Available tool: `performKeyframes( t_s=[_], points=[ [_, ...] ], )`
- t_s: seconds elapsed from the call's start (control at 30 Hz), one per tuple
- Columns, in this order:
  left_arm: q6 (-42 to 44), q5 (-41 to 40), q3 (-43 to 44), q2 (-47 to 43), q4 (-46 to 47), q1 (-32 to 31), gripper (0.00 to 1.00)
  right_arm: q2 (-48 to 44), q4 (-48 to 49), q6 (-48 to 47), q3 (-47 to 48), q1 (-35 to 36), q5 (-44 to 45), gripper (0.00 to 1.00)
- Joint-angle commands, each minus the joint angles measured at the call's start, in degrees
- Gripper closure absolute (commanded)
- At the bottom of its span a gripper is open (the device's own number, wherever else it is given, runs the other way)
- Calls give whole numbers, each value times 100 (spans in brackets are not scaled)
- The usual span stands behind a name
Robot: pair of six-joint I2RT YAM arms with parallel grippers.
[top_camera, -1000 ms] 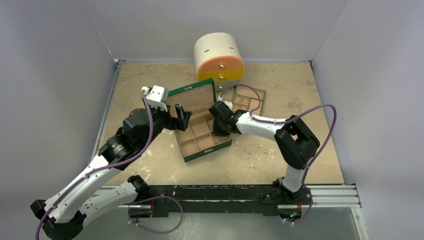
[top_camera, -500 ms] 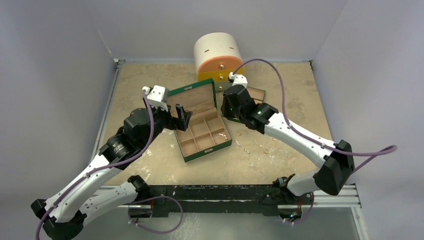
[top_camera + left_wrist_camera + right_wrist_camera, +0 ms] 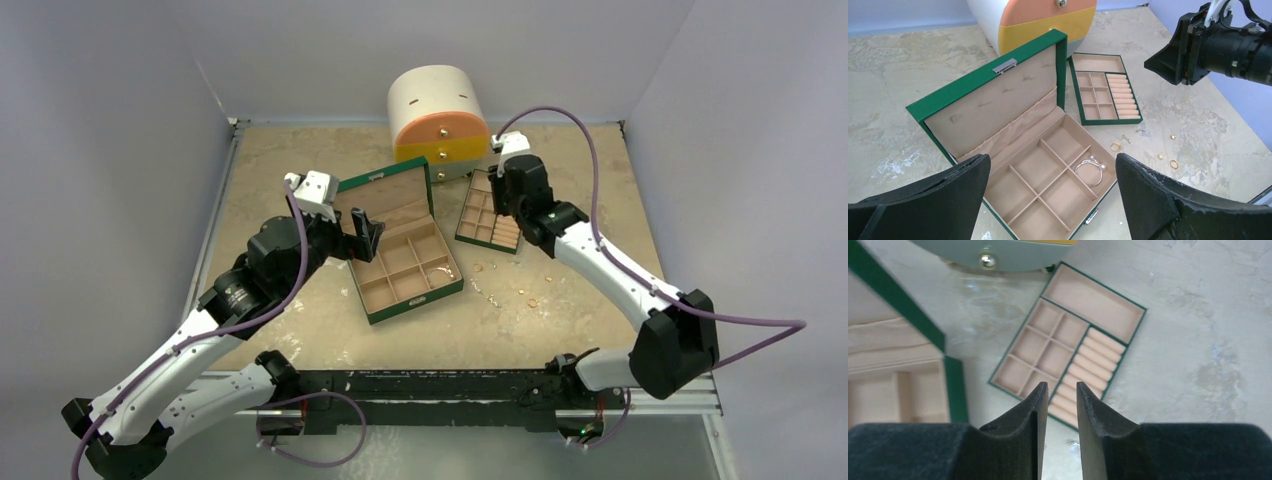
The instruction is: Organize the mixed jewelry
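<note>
Two robot arms work over a marbled bench (image 3: pixel 300 330) strewn with mixed jewelry. The left claw (image 3: pixel 1052 165) hangs wide open and empty above the green box (image 3: pixel 988 76), whose lid stands raised to show a tan lining and a grid of six compartments. A silvery wire hoop (image 3: pixel 1090 168), beaded at its ends, lies in the corner compartment next to the box's front wall, on the side nearest the loose pieces.

The rest of the jewelry sits on the bare bench to the right of the box. A gold ring (image 3: pixel 1116 146) lies just beyond the box's corner, and a second gold ring (image 3: pixel 1174 163) rests farther out. Small gold pieces (image 3: pixel 1160 156) are scattered between them, and a small silvery piece (image 3: pixel 1143 131) lies close to the divided tray (image 3: pixel 1100 121). That tray, green-edged and tan inside, rests flat on the bench beside the box's lid, with one long section, six square cells and a row of ring rolls.

The right claw (image 3: pixel 1061 390) hovers over the tray's near edge. Its two dark fingers (image 3: pixel 1035 405) are parted by a narrow gap, and nothing is held between them. A round drawer cabinet (image 3: pixel 438 115), white on top with orange and yellow fronts, stands at the back of the bench behind both containers.
</note>
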Motion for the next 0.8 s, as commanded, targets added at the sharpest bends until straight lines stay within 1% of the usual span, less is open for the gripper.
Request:
performKeyframes(
  t_s=[0.0, 0.1, 0.17, 0.27, 0.3, 0.37, 0.4, 0.77],
  points=[
    [31, -3, 3, -78, 176, -15, 4, 199, 999, -820, -77, -459, -772, 69],
    [31, -10, 3, -110, 170, -13, 4, 515, 1141, -840, 87, -721, -1061, 68],
    [31, -28, 8, -137, 169, -11, 4, 761, 1226, -893, 200, -964, -1508, 65],
    [39, -46, -5, -187, 175, -10, 4, 1079, 1344, -975, 308, -1328, -2467, 57],
    [39, -55, -6, -198, 174, -8, 4, 1171, 1368, -945, 338, -1416, -2658, 53],
    [39, -56, -4, -215, 174, -13, 4, 1345, 1496, -937, 358, -1535, -2778, 48],
    [39, -56, -2, -225, 170, -15, 4, 1449, 1506, -937, 415, -1593, -2856, 48],
    [48, -83, -1, -274, 171, -7, 4, 2643, 1285, -837, 1174, -2056, -3327, 47]
  ],
)
